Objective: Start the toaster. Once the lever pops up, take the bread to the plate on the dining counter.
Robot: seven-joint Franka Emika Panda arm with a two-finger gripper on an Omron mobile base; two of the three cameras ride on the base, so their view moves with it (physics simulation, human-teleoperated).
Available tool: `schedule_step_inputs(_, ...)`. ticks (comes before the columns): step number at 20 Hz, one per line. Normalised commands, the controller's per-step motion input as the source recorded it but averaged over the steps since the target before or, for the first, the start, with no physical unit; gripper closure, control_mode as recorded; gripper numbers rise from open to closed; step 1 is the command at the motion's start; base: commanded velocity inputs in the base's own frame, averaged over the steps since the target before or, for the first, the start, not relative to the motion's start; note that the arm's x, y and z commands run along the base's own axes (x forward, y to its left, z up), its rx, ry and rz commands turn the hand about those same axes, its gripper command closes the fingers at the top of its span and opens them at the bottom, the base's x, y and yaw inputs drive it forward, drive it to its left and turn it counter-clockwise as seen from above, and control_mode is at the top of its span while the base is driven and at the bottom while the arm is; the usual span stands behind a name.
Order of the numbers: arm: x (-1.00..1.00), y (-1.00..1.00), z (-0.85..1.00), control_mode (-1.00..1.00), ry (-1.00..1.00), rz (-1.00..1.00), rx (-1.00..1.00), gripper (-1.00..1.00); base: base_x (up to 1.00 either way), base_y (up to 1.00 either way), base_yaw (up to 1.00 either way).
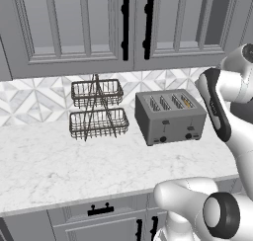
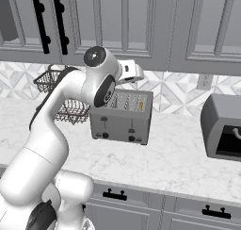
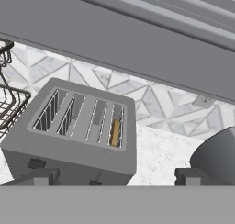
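Clearly, the task is being judged as barely begun. The toaster [image 1: 170, 117] is standing on the marble tabletop [image 1: 44, 161] backed by patterned tiles, just beside the two-tier wire basket rack [image 1: 97, 109], and the bread [image 3: 115, 132] is seen sitting down in the slot farthest from that rack, only its golden edge showing. Of the small levers [image 2: 132, 123] on the toaster's front, the one on the bread's side is being read as pressed and the other as unpressed, though they are too small for certainty. The claw [image 3: 114, 176] is being held above and in front of the toaster, apart from it, with its fingertips [image 3: 43, 176] spread wide and nothing between them. The wait for the pop is being taken as the step in hand; after that, the lifting of the slice and the carry to the plate on the dining counter are both left to be done. A dark rounded appliance [image 2: 221, 126] is standing well apart on the same tabletop.
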Motion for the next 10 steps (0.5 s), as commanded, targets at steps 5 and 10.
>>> schedule_step_inputs(5, 0.0, 0.0, 0.0, -1.0, 0.0, 0.0, 0.0, -1.0, 0.0, 0.0, 0.0)
schedule_step_inputs(10, 0.0, 0.0, 0.0, -1.0, 0.0, 0.0, 0.0, -1.0, 0.0, 0.0, 0.0)
